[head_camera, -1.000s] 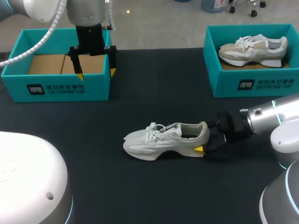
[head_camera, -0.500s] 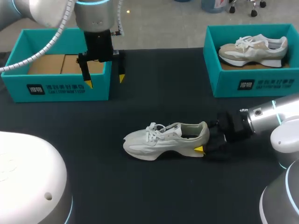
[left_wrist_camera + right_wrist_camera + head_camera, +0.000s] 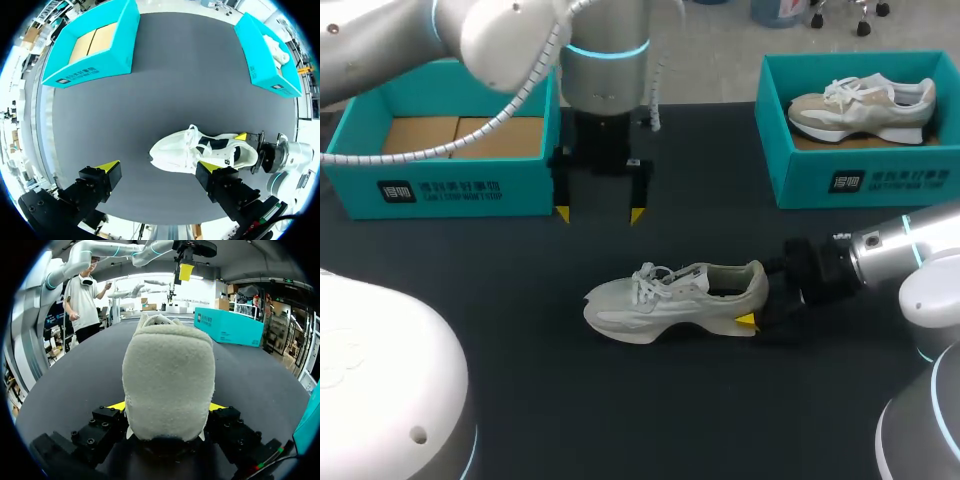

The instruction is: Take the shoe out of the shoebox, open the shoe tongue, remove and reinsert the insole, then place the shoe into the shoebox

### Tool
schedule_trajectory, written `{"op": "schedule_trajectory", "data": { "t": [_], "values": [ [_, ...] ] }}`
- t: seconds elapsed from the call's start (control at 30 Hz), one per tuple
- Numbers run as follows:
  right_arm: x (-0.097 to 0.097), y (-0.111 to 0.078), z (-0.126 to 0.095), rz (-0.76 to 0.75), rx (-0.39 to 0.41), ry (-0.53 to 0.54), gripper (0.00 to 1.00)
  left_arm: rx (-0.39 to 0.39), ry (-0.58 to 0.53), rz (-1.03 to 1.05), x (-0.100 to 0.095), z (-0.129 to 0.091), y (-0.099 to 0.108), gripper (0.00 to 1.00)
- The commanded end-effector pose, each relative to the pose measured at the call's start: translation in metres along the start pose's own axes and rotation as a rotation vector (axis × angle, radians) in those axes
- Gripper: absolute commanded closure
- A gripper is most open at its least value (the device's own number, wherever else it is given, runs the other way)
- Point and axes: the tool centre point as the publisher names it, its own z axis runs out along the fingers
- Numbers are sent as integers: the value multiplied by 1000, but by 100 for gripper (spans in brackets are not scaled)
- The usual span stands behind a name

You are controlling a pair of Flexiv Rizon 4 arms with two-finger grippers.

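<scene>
A white sneaker (image 3: 670,300) stands on its sole on the black table, toe pointing left. My right gripper (image 3: 760,312) is shut on its heel; in the right wrist view the heel (image 3: 167,375) fills the gap, with a yellow fingertip (image 3: 117,405) against each side. My left gripper (image 3: 599,213) hangs open and empty above the table, just behind the shoe. In the left wrist view the shoe (image 3: 200,152) lies under that gripper (image 3: 159,168), with the right gripper (image 3: 252,145) at the heel. An open, empty teal shoebox (image 3: 440,190) stands at the back left.
A second teal shoebox (image 3: 850,180) at the back right holds another sneaker (image 3: 860,105). The black table (image 3: 650,400) stretches bare in front of the shoe. In the left wrist view the two boxes (image 3: 95,55) (image 3: 265,60) stand ahead of the fingers.
My left arm has swung from over the empty left box toward the middle, and its gripper now hangs just behind the shoe. The right gripper and the shoe have stayed put.
</scene>
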Motion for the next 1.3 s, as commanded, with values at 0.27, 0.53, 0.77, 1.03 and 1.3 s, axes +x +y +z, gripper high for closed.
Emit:
{"op": "schedule_trajectory", "data": {
  "t": [0.27,0.53,0.77,1.03,1.3],
  "values": [
    [-1,-2,4,0,4,-1,100,69,-23,48,66,14,-5,0],
    [-1,-2,4,0,4,-1,100,56,-36,103,94,33,-1,0],
    [-1,-2,4,0,4,-1,100,40,-23,142,112,46,-1,0],
    [-1,-2,4,0,4,-1,100,18,-10,157,130,59,0,0],
    [-1,-2,4,0,4,-1,100,-6,-48,187,137,69,14,0]
  ]
}}
